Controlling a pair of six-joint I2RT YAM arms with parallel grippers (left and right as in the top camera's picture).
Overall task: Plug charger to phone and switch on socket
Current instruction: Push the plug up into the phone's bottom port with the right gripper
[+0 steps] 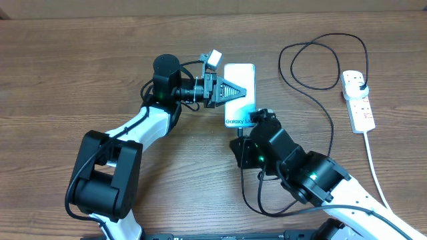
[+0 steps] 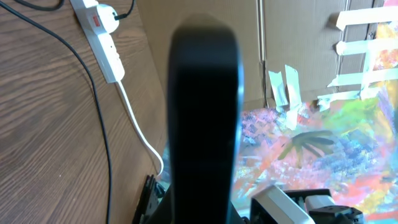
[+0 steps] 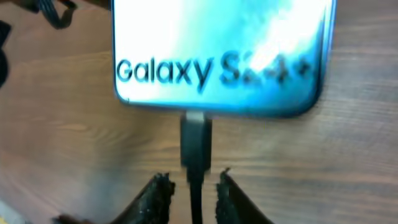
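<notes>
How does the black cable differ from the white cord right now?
The black cable is thin and loops widely; the white cord is thicker and runs almost straight. The black cable's plug head sits at the bottom edge of the phone; the white cord leaves the end of the power strip. Both lie on the table.

White socket (image 2: 99, 37), right side of table (image 2: 43, 143).
Its cord (image 2: 142, 132) runs down beside a black cable (image 2: 101, 124); a dark blur (image 2: 204, 124) fills the centre.
</notes>
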